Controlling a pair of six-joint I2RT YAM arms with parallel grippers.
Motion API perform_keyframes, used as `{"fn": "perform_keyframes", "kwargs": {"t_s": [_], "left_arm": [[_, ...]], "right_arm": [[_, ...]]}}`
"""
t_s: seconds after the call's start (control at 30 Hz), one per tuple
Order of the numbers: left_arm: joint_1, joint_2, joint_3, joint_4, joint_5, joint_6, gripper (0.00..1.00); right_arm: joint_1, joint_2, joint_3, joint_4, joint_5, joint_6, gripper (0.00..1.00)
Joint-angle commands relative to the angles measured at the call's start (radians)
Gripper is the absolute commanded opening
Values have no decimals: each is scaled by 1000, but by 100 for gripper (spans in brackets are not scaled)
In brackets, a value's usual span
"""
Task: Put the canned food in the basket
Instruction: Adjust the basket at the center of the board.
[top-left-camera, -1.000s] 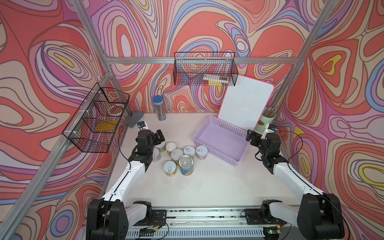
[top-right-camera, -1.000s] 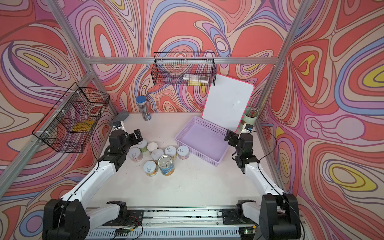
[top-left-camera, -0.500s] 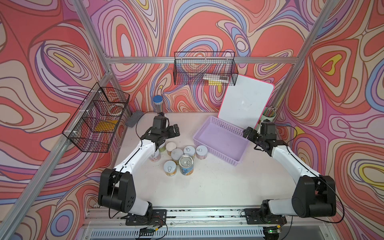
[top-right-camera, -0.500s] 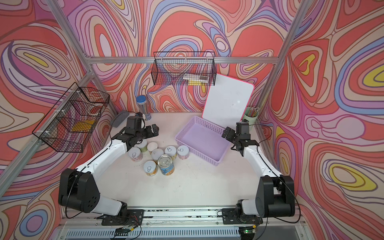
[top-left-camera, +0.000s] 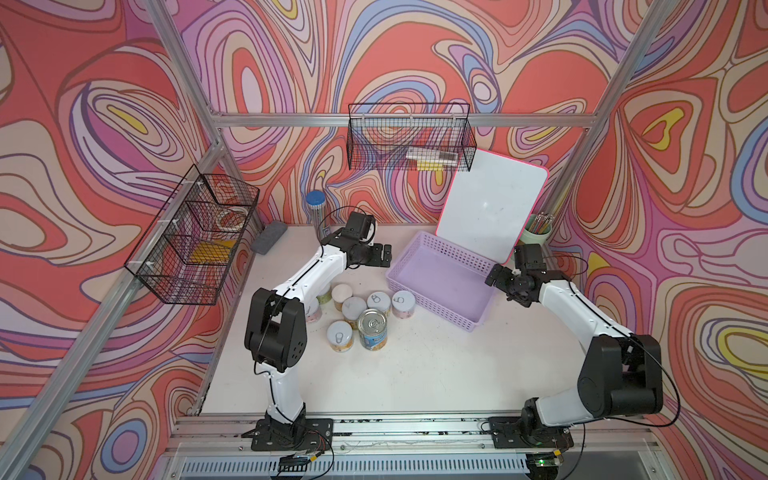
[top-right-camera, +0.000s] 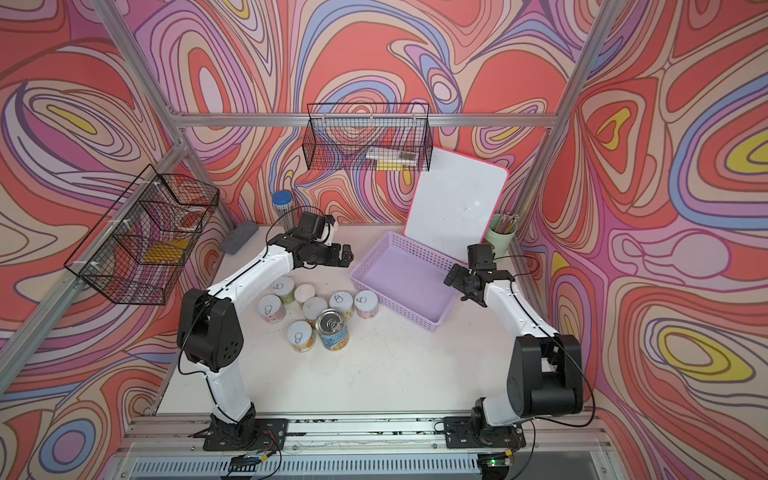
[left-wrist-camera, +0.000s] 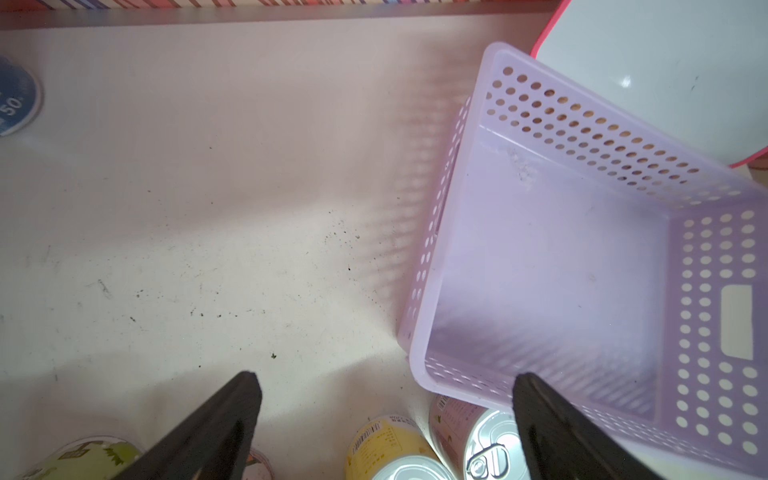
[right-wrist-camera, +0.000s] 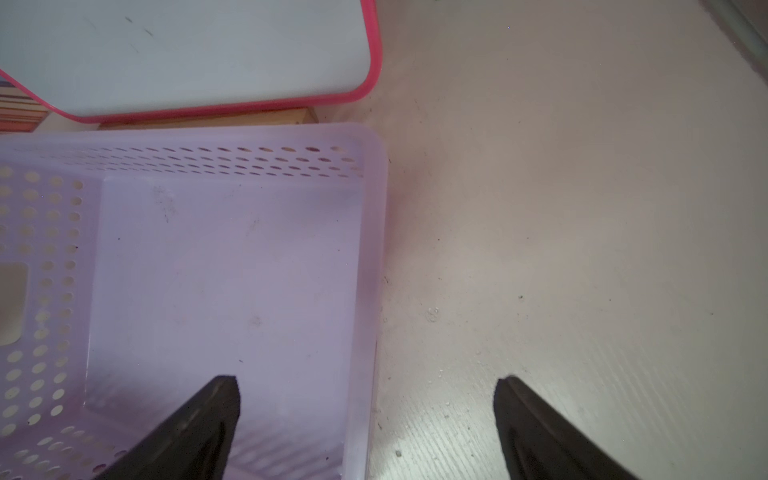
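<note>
Both arms have swung in toward the mid-frame basket (top-left-camera: 446, 252); left gripper (top-left-camera: 386, 255) and right gripper (top-left-camera: 492, 276) gape wide, empty.

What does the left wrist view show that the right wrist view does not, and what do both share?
Only the left wrist view: short tins with silver pull-tab lids, yellow and pink labels; a round blue cap; the open left claw. Only the right wrist view: the open right claw, one finger seen against the lavender perforated plastic basket, the other against the white table. Both: that empty basket, the table, and the white board with pink frame.
</note>
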Motion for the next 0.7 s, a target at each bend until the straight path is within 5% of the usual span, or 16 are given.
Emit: {"fn": "perform_keyframes", "kwargs": {"t_s": [0.0,0.67], "left_arm": [[-19,77,97,-138,29,61,99],[-74,384,456,-319,159,113,90]], "right_arm": [[-3,32,41,-59,-45,-21,94],[-2,75,82,-152,-98,-88,81]]}}
